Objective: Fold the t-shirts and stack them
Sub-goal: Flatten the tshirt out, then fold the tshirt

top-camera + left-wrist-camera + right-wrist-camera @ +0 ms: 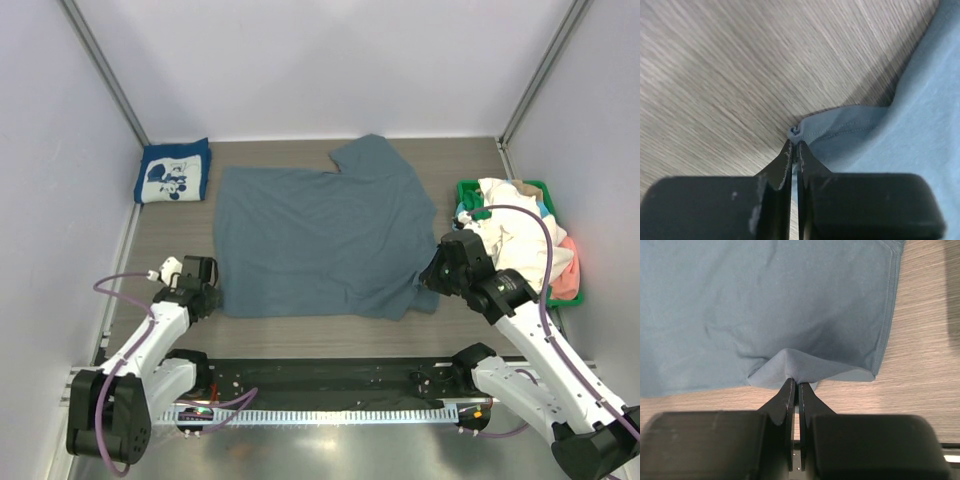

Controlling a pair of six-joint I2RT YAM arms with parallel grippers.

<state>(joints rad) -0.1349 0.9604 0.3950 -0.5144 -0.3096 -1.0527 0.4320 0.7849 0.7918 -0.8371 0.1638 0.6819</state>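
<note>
On the counter (310,338), my left tool (794,143) and right tool (794,381) each pinched the near edge of the blue t-shirt (320,240).

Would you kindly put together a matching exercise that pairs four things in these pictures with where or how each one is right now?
Things:
1. slate-blue t-shirt
2. navy printed t-shirt
3. green basket
4. left gripper

Places or states:
A. folded, at the far left corner
B. shut on a near corner of cloth
C. spread flat in the middle
D. at the right edge, holding heaped clothes

Pairs: 1-C, 2-A, 3-D, 4-B
</note>
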